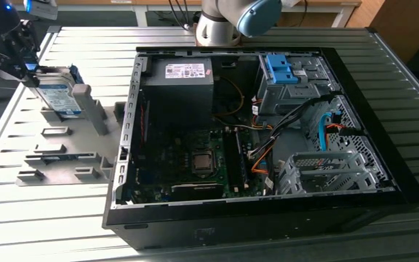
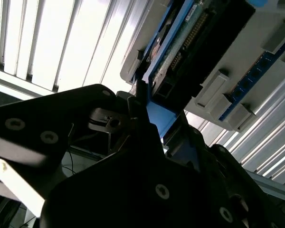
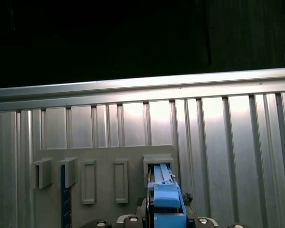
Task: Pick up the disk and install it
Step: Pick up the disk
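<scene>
1. Grip: the gripper (image 1: pixel 29 73) is clamped on one edge of the disk (image 1: pixel 58 95), at the upper left of the exterior view. In both wrist views the disk's blue frame sits between the fingers.
2. The disk stands on edge, tilted, at the grey holder plate (image 1: pixel 64 158). I cannot tell whether its lower edge is clear of the slot.
3. Risk, as I judge it: held by one narrow edge, the disk could pivot or slip, and a tilted pull could jam it against the slot walls.
4. At the centre of that view, loose cables (image 1: pixel 264 147) inside the open computer case (image 1: pixel 126 136) could snag.
5. Everything rests on a ribbed metal table (image 1: pixel 49 218); the room beyond looks dim.
</scene>
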Controlling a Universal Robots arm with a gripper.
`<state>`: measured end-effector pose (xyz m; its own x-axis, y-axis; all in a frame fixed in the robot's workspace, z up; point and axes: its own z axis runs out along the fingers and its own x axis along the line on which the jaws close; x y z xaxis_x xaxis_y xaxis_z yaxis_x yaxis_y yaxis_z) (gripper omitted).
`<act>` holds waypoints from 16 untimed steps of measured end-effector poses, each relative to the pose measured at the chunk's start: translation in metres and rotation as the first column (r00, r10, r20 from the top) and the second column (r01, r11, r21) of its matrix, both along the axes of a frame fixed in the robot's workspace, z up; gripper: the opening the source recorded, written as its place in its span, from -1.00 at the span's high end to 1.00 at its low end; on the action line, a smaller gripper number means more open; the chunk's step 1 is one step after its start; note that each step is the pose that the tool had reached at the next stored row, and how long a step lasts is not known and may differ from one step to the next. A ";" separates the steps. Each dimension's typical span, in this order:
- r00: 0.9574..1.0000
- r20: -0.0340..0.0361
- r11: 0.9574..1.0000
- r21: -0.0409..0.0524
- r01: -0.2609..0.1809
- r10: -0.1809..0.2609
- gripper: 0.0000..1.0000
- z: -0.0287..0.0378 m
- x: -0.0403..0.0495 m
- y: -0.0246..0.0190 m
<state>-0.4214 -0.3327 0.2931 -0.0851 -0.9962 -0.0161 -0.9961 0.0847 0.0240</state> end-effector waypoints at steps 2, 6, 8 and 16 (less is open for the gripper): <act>1.000 0.000 1.000 0.000 0.000 0.000 0.25 -0.0001 0.0000 0.0000; 1.000 0.000 1.000 0.000 -0.001 0.001 0.25 -0.0003 0.0000 0.0000; 1.000 0.000 1.000 0.000 -0.003 0.003 0.25 -0.0003 0.0000 0.0000; 0.998 0.000 0.998 0.000 -0.064 0.064 0.25 -0.0009 0.0000 -0.0001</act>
